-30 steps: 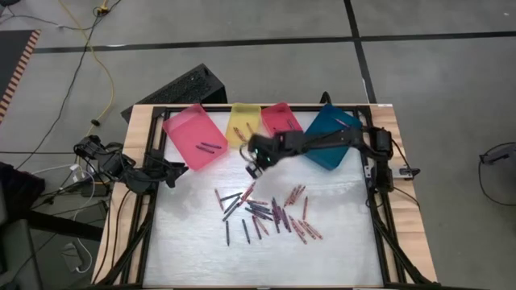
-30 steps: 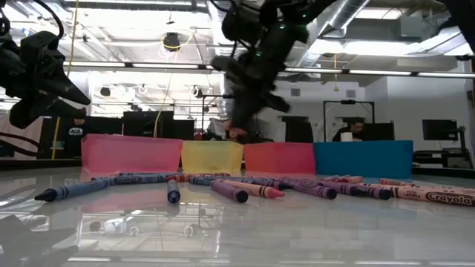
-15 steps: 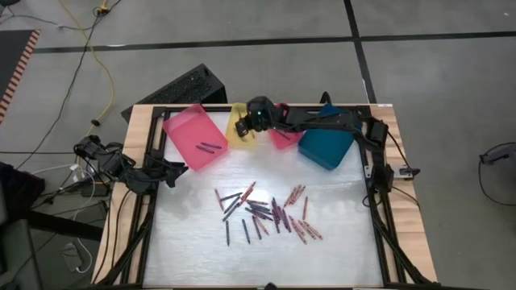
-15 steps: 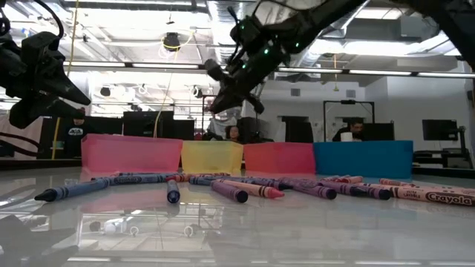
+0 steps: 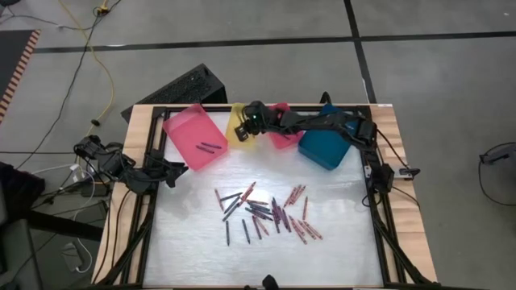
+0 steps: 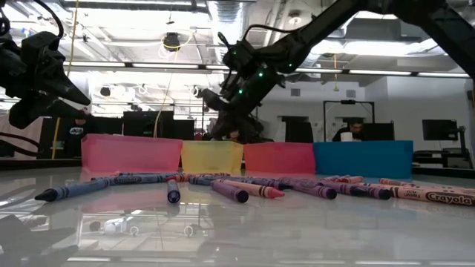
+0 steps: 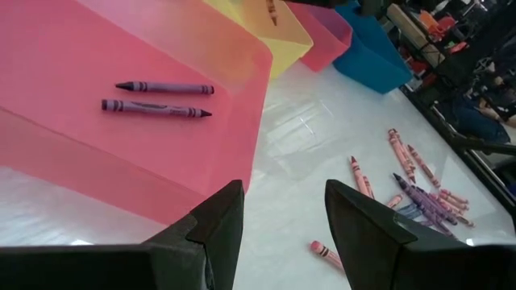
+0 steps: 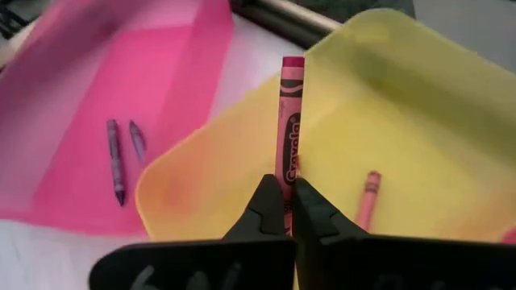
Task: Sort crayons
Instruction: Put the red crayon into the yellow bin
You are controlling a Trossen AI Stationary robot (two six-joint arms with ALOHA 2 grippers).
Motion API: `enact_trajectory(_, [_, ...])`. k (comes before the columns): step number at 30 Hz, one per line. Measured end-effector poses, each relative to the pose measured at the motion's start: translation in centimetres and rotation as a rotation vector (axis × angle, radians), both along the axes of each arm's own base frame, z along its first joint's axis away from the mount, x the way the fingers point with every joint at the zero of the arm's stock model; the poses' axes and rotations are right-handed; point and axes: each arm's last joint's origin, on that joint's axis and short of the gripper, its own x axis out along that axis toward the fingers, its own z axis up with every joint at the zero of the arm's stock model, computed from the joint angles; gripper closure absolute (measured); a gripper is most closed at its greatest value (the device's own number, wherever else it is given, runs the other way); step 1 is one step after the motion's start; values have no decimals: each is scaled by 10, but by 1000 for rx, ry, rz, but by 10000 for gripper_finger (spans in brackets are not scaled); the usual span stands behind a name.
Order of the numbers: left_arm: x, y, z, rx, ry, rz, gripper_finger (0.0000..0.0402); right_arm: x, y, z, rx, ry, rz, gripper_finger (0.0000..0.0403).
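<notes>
on the white table (image 5: 185, 234), loose crayons (image 5: 266, 213) lie well in front of the right gripper (image 8: 287, 201), which pinches a pink crayon (image 8: 289, 141) above the yellow tray (image 8: 403, 121); left gripper (image 7: 278, 217) waits open beside the pink tray (image 7: 72, 48)

The right arm is stretched across the far side, its gripper (image 5: 242, 131) clamped tight. The left gripper (image 7: 278, 213) is held parted at the left edge.
</notes>
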Motion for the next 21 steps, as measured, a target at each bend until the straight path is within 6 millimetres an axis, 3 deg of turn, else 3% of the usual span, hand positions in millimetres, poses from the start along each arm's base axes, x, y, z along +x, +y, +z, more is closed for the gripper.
enact_trajectory(10, [0,0,0,1,0,2,236,2,0,-13,-13,57,31,396])
enact_trajectory(21, [0,0,0,-1,-2,3,236,2,0,-13,-13,52,39,357])
